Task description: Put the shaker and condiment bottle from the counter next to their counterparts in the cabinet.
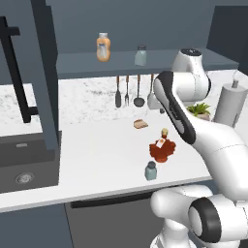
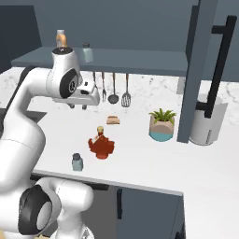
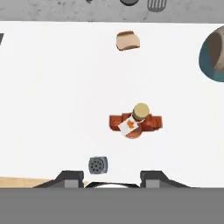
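Low in your left base frame the shaker point(image 1: 151, 171) stands on the counter point(image 1: 97, 160), the condiment bottle point(image 1: 162, 148) just behind it. Your claw point(image 2: 78, 106) hangs above, fingers spread apart, empty. Farthest, upper centre, the counterparts point(image 1: 103, 47) stand on the cabinet point(image 1: 121, 65) shelf.

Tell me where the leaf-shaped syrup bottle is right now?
The syrup bottle stands upright on the white counter, between the little shaker near the front edge and the bread slice farther back.
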{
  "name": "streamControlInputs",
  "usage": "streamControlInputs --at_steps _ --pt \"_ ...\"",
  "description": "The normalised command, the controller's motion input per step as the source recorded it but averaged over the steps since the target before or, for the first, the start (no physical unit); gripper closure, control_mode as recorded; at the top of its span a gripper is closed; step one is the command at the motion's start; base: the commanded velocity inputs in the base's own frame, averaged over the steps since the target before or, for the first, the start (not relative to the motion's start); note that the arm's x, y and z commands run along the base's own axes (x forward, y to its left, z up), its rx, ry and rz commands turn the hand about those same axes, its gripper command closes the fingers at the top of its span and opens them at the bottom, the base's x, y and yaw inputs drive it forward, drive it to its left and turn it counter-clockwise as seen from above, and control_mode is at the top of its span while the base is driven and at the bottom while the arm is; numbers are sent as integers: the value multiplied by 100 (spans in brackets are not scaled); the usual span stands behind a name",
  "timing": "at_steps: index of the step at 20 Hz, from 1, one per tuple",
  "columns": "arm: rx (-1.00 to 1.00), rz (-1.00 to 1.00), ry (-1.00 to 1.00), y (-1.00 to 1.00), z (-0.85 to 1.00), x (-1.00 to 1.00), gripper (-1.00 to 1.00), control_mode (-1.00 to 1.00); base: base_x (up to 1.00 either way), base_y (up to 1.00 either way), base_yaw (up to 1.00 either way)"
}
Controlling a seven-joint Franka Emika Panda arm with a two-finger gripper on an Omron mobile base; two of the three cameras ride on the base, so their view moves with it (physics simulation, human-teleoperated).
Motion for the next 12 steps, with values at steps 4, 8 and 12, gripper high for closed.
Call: streamControlInputs --at_steps 4,8,12 --pt "5 -1 -7 -16 0 -25 -100 -100 0 0 0" --pt "19 -4 -21 -58 -16 -66 -100 -100 0 0 0" --pt "28 1 -35 -34 -35 9 -100 -100 0 0 0"
